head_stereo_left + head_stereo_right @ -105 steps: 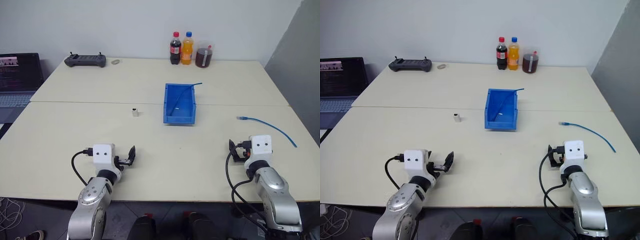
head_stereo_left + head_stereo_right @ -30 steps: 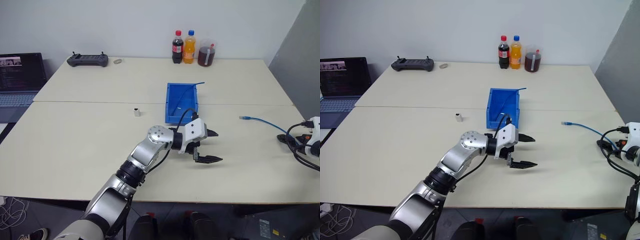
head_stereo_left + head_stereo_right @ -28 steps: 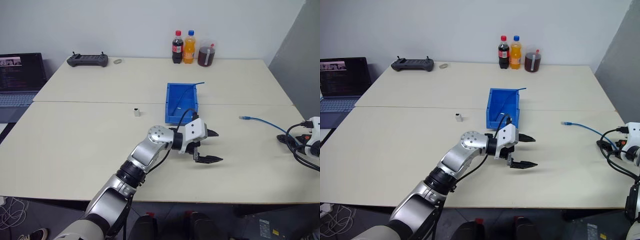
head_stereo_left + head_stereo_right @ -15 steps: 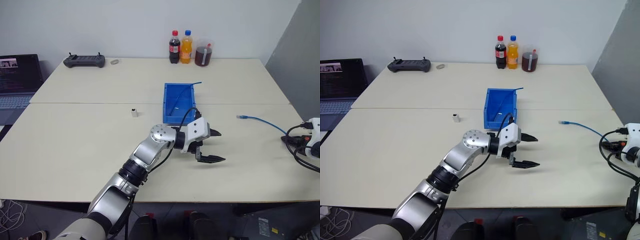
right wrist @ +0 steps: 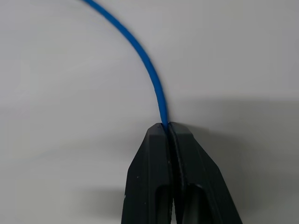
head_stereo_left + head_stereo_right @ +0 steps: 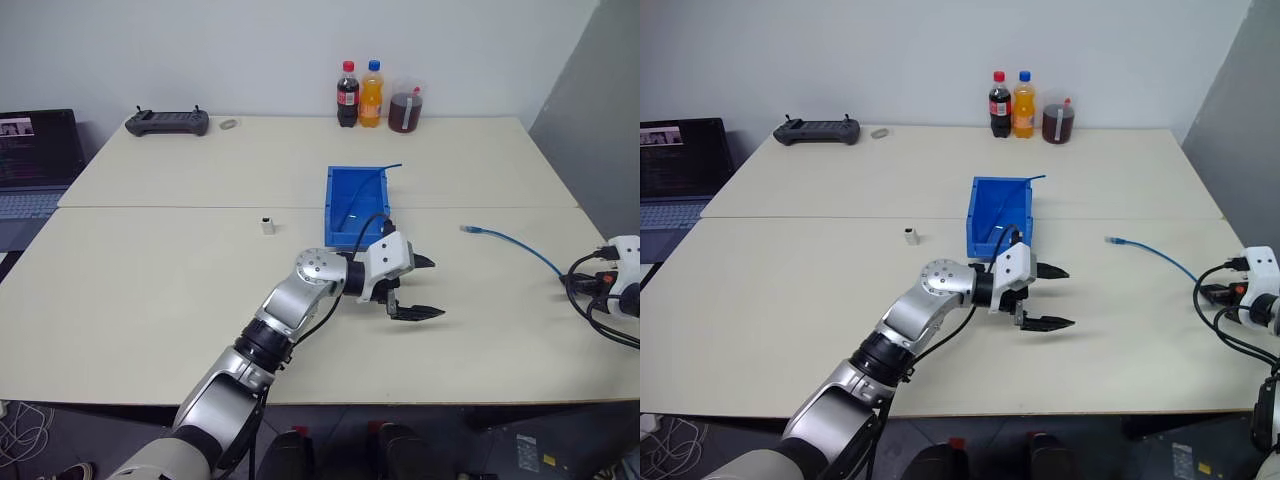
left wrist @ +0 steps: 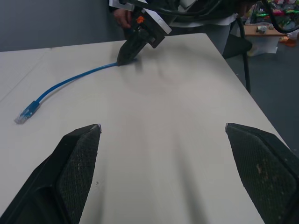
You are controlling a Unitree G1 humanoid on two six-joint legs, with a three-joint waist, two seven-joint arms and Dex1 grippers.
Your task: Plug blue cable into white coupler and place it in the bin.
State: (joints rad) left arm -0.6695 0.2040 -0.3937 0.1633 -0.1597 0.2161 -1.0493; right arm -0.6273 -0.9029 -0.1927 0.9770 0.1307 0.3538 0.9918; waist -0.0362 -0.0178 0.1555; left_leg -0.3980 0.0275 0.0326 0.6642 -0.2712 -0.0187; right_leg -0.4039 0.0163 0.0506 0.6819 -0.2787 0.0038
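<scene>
Right gripper [image 5: 168,128] was pinched on the blue cable [image 6: 510,244] at the table's 3 o'clock edge; free plug lay toward 11. Left gripper [image 6: 420,287] was spread wide, empty, just in front of the bin [image 6: 357,207]. White coupler [image 6: 267,225] sat at the bin's 9 o'clock. Risk: thin cable could slip from the pinch.

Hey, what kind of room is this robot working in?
Probably a lab or office test space: pale tables pushed together, an open laptop, a handheld controller, and drink bottles against a bare wall.

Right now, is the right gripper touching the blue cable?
Touching. In the right wrist view, the right gripper has its fingers pressed together on the blue cable, which runs out from between their tips.
</scene>
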